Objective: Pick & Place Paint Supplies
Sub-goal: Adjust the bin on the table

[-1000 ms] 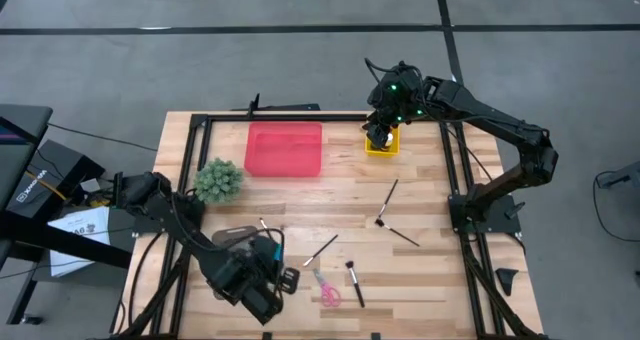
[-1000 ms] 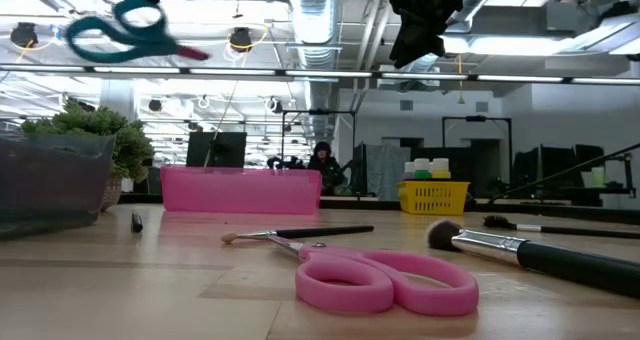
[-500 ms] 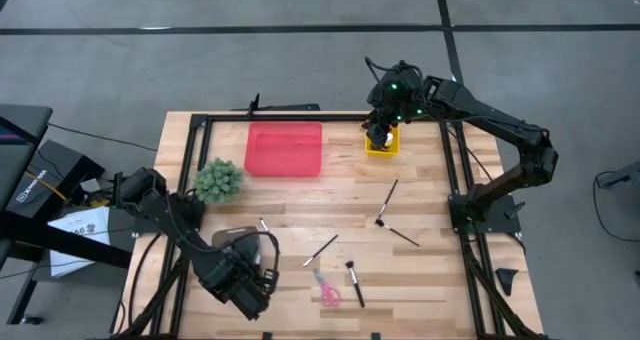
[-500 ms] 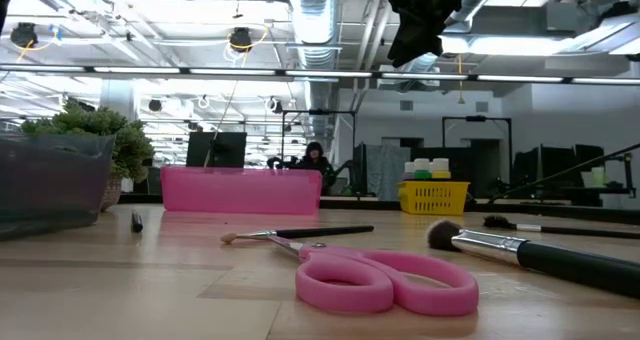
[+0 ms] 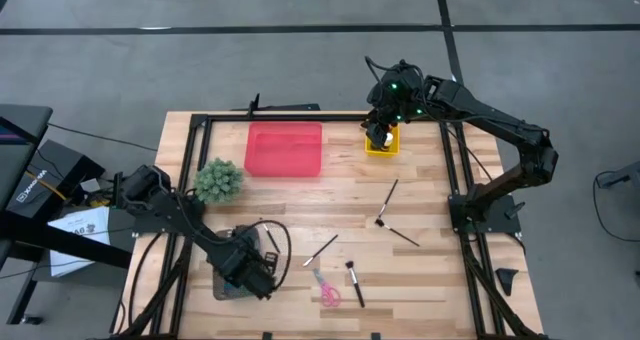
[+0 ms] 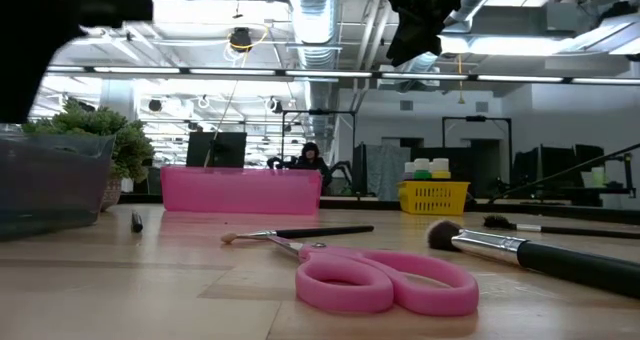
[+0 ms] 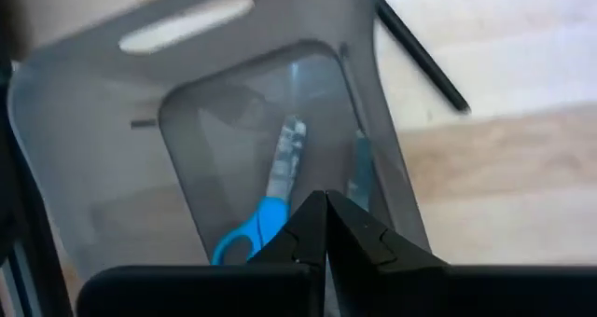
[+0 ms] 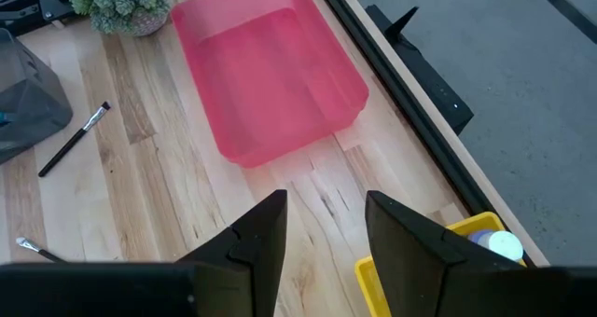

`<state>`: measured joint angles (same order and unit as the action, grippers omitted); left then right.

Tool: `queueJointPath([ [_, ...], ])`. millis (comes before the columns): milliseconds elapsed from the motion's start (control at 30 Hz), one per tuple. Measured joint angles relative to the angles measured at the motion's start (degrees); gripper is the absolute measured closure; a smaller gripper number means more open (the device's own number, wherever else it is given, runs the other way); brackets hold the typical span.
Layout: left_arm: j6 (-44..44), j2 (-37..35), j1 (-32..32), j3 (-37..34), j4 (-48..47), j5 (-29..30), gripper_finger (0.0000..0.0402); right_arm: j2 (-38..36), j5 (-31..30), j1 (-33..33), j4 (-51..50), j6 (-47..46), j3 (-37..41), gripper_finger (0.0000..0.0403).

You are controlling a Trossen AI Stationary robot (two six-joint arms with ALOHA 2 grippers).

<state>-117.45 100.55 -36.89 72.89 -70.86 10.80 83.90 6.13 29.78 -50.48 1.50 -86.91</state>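
No legible text, labels or numbers; print on white sheet [image 5: 75,227] beside table possibly lettering, unreadable.

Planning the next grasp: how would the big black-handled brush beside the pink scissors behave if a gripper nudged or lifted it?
The black-handled brush looks stiff, with a round handle, so it would probably roll when nudged. Its bristle head seems soft and likely gives way. It is probably light.

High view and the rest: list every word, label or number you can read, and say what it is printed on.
None can be read.
Black box beside the table: white lettering, too small to read.
White paper sheet under it: print too blurred.
Paint bottles in the yellow basket: labels unreadable.
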Motion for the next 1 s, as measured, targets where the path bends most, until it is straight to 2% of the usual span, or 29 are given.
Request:
queueJointPath([
  [167, 0.46, -0.02, 3.84, -2.85, 2.4, 0.98, 0.0401, 0.0, -0.02, 0.0, -0.01, 0.0, 0.0, 0.026],
  [467, 8.48, -0.02, 9.48, -6.11, 10.27, 1.31, 0.0401, 0.0, -0.04, -0.02, -0.08, 0.0, 0.0, 0.026],
  [800, 14.85, -0.04, 10.19, -6.15, 12.56, 1.65, 0.0401, 0.0, -0.09, -0.02, -0.28, 0.48, 0.0, 0.026],
  [1000, 15.32, -0.04, 10.19, -6.15, 14.54, 1.65, 0.0401, 0.0, -0.11, 0.0, -0.09, 0.66, 0.0, 0.026],
])
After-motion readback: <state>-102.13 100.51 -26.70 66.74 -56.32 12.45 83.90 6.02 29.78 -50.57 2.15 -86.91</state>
